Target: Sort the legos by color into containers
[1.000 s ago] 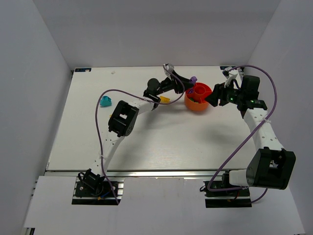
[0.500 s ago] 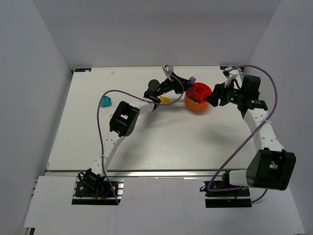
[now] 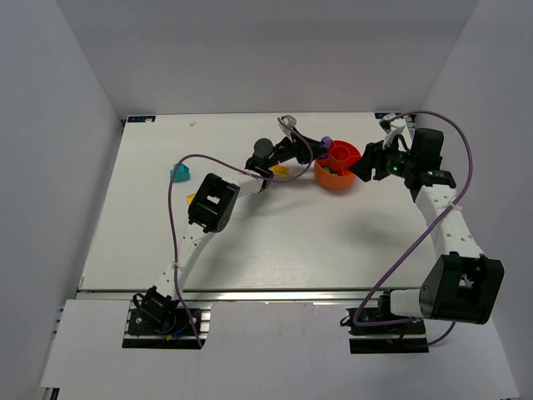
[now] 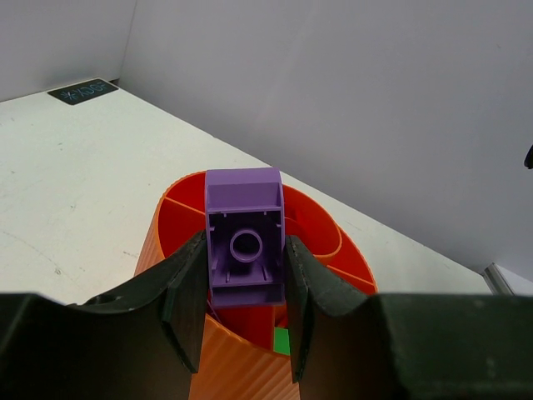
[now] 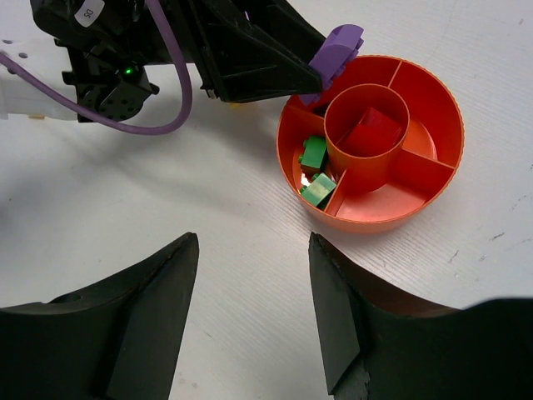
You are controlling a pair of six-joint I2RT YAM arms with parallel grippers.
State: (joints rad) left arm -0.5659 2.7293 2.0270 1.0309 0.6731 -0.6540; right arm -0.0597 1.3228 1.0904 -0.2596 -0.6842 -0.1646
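The left arm point(image 3: 188, 243) and the right arm point(image 3: 450, 223) are built of white links joined by bulky black joint housings. Each is bolted down on a black base point(image 3: 154, 312), and a purple cable point(image 5: 186, 79) is run along each in a loose loop. The left fingers point(image 4: 185, 292) and the right fingers point(image 5: 154, 321) are shaped as thick matte black wedges, and a small green light point(image 5: 127, 72) and a white sticker point(image 5: 88, 10) with black print are carried on the black wrist housing of the left arm.
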